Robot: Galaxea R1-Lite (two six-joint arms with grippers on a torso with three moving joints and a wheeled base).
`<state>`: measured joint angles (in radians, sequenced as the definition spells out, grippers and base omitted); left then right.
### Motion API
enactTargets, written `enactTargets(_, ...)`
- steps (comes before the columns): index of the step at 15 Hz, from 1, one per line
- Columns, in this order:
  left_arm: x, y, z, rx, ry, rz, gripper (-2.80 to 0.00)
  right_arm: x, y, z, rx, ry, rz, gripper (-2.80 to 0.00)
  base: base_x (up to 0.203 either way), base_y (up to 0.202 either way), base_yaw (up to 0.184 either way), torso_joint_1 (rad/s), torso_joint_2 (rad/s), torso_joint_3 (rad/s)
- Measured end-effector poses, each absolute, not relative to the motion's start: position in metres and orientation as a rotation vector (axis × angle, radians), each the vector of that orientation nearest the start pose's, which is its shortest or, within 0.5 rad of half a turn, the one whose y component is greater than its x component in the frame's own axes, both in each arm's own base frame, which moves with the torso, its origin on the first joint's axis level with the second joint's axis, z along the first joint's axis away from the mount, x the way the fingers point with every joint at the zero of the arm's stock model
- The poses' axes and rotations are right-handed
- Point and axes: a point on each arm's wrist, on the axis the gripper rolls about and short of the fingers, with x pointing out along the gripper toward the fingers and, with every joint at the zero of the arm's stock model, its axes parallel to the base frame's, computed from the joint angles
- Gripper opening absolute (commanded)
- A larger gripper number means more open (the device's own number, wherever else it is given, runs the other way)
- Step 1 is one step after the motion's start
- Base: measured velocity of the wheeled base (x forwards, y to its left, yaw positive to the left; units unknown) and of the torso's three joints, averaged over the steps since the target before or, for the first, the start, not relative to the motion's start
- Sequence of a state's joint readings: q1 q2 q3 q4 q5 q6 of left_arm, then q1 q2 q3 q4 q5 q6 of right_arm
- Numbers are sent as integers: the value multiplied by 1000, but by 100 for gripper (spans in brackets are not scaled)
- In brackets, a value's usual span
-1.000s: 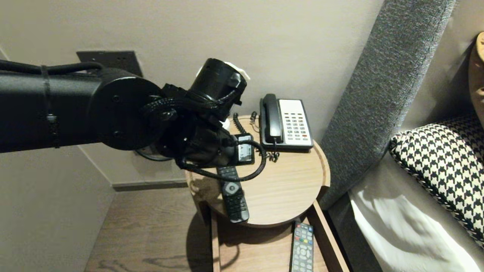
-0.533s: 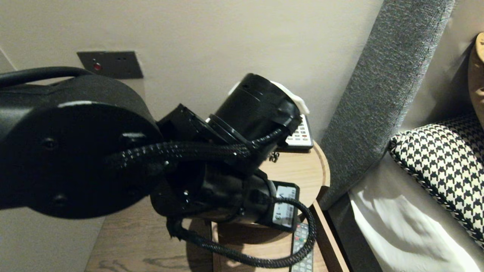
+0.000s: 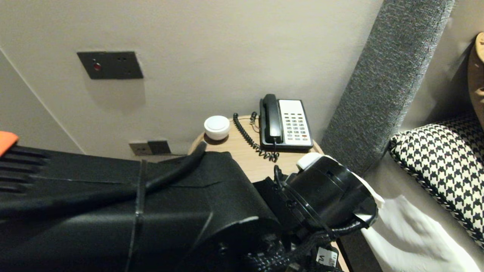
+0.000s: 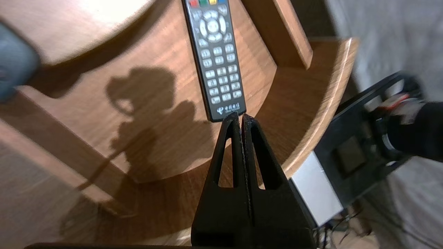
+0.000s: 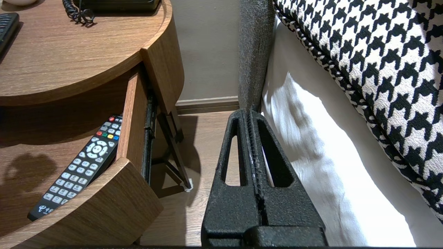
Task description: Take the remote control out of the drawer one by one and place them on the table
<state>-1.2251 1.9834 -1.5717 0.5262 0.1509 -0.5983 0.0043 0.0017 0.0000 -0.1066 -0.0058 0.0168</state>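
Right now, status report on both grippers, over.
Left gripper shut, empty, over the open drawer. Right gripper shut, parked by the bed. Remote flat in drawer, uncovered.

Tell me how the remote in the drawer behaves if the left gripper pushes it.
The remote looks stiff and flat: likely to slide on the drawer floor, not roll. Being long, pushed off-centre it would probably swivel. Thin, so probably light for the left gripper, shut near its end.
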Motion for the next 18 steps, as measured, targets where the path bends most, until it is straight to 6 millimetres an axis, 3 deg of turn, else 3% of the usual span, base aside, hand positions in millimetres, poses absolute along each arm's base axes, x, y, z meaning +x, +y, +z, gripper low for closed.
enactTargets(12, 144, -401, 119, 179, 1003, -504, 0, -23, 0, 86, 17, -105, -1, -280, 0, 0, 0, 0, 0, 0)
enactTargets(18, 146, -416, 99, 202, 1010, -487, 0, -23, 0, 86, 17, -105, -1, -280, 0, 0, 0, 0, 0, 0)
